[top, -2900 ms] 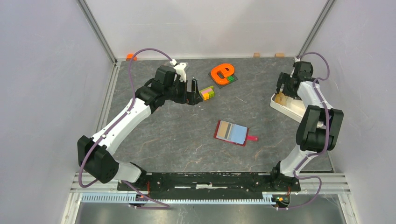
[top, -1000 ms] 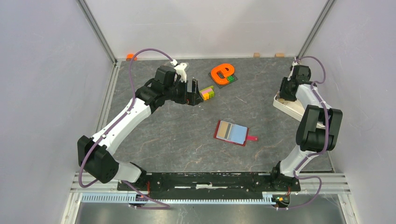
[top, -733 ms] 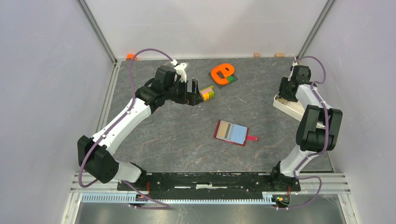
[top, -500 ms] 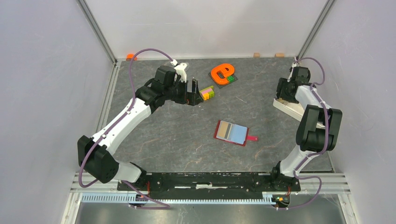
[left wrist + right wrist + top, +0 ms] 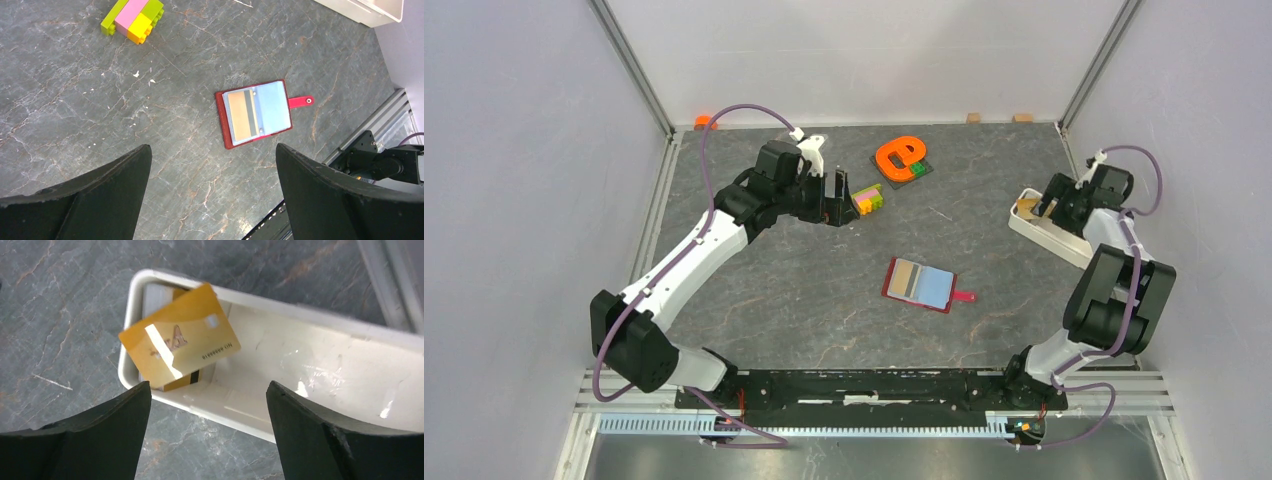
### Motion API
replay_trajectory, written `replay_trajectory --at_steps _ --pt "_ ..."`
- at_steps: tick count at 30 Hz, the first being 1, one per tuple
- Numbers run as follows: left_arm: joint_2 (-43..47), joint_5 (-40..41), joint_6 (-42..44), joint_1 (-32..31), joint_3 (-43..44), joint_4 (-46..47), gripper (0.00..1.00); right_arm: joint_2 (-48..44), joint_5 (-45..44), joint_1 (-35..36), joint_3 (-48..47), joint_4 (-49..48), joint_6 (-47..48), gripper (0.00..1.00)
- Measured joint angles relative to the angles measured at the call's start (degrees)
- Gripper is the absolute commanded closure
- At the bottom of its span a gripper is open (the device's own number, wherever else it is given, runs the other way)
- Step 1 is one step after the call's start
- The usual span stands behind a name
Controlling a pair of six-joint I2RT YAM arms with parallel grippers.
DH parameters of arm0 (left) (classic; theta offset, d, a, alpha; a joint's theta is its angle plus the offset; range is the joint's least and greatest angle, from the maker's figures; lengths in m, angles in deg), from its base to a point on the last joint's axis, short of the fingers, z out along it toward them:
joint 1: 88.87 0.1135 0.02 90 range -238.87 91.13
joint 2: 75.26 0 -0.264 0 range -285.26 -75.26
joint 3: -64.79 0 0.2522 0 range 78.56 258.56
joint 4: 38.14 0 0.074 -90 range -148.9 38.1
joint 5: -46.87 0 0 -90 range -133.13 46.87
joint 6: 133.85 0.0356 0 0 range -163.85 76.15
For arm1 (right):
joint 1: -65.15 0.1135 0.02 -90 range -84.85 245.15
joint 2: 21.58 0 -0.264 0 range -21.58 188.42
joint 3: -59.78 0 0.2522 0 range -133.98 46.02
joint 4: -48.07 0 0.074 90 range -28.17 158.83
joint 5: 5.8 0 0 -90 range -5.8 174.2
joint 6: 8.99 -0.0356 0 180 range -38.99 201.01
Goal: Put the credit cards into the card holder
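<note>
1. The right fingers (image 5: 100, 440) are spread wide above the left end of the tray (image 5: 320, 375), at the far right of the table (image 5: 774, 290). Nothing is pinched between them.
2. The top card (image 5: 180, 337) lies loose and tilted in that end of the tray, and its left corner seems to ride on the rim. It rests on at least one more card (only a striped edge shows beneath it).
3. The holder (image 5: 920, 285) lies open mid-table, well apart from the tray, with its tab pointing right. A tan card sits in its left pocket, and the blue right pocket looks empty.
4. The left fingers (image 5: 90, 200) are spread too and hold nothing. They hover left of centre, just beside the bricks (image 5: 868, 199).
5. Likely trouble at the tray:
   - A thin card against a wall gives the fingers little to bite on, so they may close on the rim instead.
   - The fingers may knock the tilted card flat, and it would then be harder to lift.
   - Two cards could come up together.
6. Likely trouble later: the holder lies free on the table (nothing pins it), so pushing a card into the pocket may make it skid or fold.
7. Hard to make out:
   - How many cards are stacked cannot be told.
   - A pale shape in the tray's corner under the top card cannot be identified.
   - In the top view the right arm covers part of the tray.
</note>
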Motion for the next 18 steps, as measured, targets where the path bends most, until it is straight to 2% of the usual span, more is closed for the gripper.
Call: replay_trajectory --at_steps 11,16,18 --pt "-0.26 0.00 0.00 0.00 0.00 0.02 0.00 2.56 14.64 -5.57 6.71 -11.93 -6.12 0.22" --pt "-0.28 0.00 0.00 0.00 0.00 0.00 0.00 5.18 16.72 -6.27 7.02 -15.52 -7.26 0.31" --pt "-0.28 0.00 0.00 0.02 0.00 0.00 0.00 5.57 17.22 -6.34 7.23 -16.26 -7.67 0.38"
